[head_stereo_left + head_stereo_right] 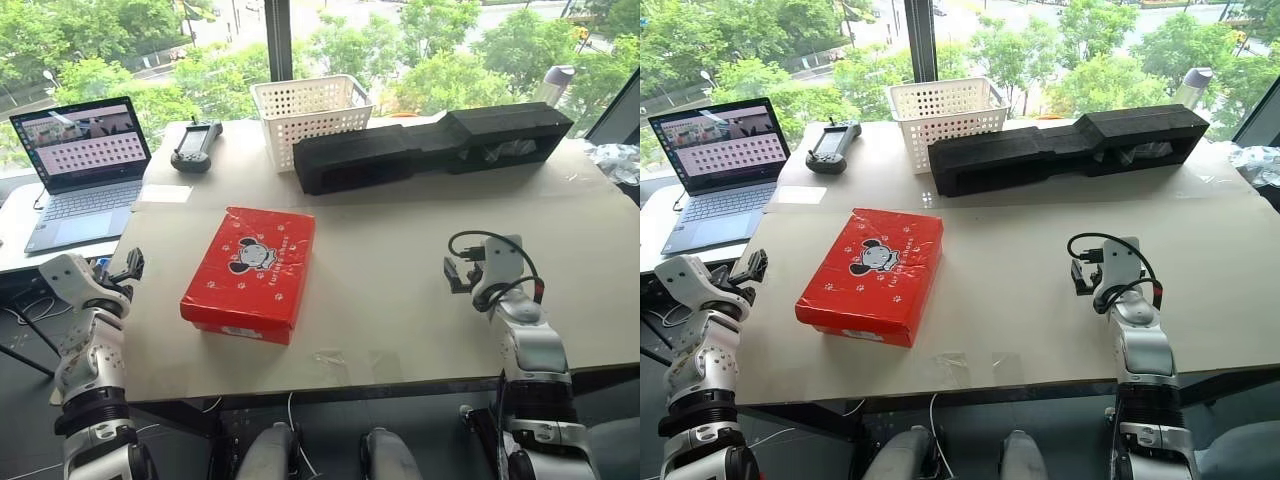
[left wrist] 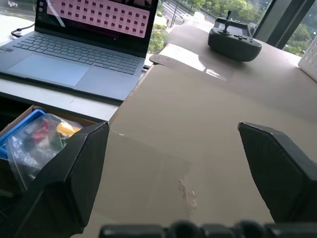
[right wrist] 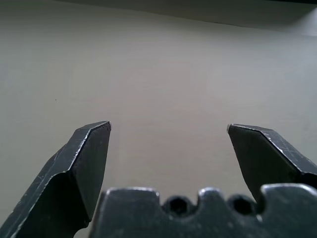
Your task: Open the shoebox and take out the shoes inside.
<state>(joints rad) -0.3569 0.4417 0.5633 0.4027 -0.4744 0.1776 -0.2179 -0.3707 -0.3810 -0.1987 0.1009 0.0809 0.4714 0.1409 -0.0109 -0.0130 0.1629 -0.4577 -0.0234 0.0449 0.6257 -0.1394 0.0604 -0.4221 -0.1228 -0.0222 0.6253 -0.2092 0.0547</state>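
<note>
The red shoebox (image 1: 250,272) lies flat on the table's left half with its lid closed; a cartoon dog and paw prints show on top. The shoes are hidden inside it. My left gripper (image 1: 130,265) hovers at the table's left edge, to the left of the box and apart from it. In the left wrist view its jaws (image 2: 172,126) stand wide open over bare tabletop. My right gripper (image 1: 455,272) is over the table well to the right of the box. The right wrist view shows it (image 3: 168,126) open with nothing between its fingers.
A white lattice basket (image 1: 310,115) and a long black foam block (image 1: 430,148) stand at the back of the table (image 1: 400,300). A black controller (image 1: 195,145) lies at the back left. An open laptop (image 1: 85,165) sits on a lower desk to the left.
</note>
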